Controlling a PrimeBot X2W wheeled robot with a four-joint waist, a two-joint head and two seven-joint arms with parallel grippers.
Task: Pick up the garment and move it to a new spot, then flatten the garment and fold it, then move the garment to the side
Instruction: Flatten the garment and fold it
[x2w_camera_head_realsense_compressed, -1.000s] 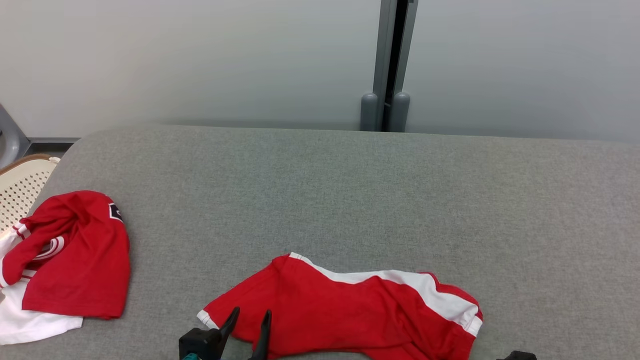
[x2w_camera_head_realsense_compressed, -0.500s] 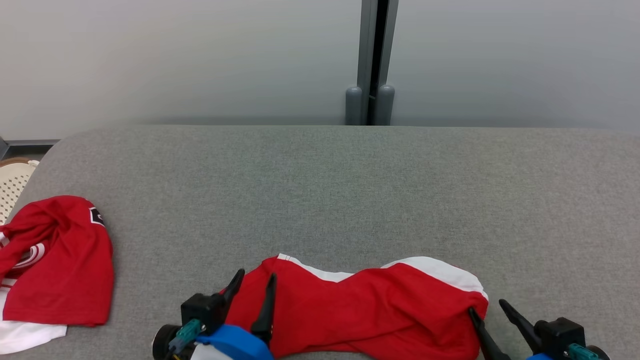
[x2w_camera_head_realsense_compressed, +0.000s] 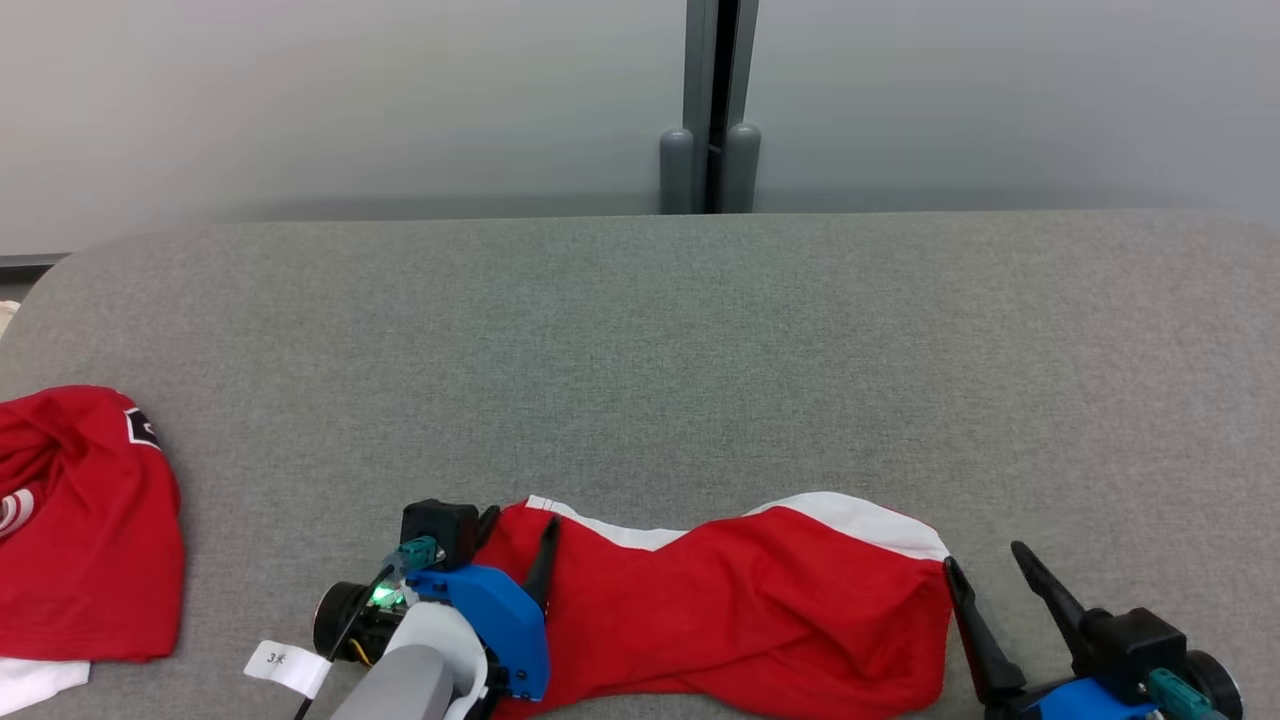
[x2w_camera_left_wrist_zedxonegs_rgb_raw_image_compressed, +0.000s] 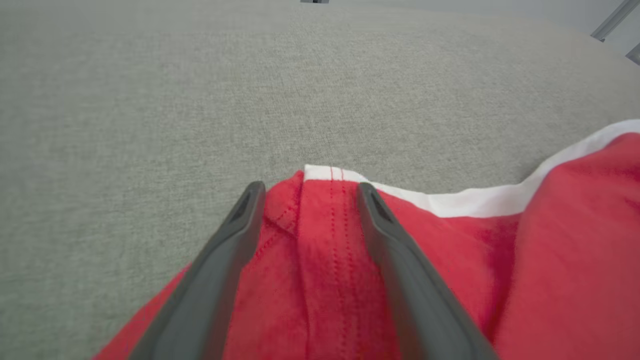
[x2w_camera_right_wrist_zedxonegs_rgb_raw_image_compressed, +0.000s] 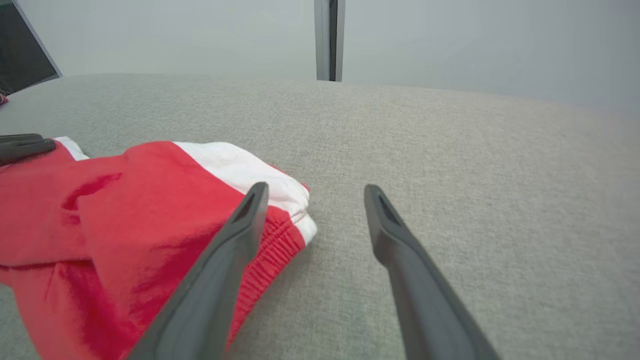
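The red-and-white garment (x2w_camera_head_realsense_compressed: 740, 610) lies crumpled at the near edge of the bench (x2w_camera_head_realsense_compressed: 640, 350). The left tool (x2w_camera_head_realsense_compressed: 518, 530) is spread, straddling its left corner. The right tool (x2w_camera_head_realsense_compressed: 983, 557) is spread just beside its right end. A white tag (x2w_camera_head_realsense_compressed: 285, 665) on the left arm reads "3" (second character illegible).

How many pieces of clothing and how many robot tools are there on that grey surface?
Clothing: 2, the middle garment and the left garment, a heap counted as one.
Tools: 2, the left tool and the right tool, both open.
Total: 4 on the grey surface.
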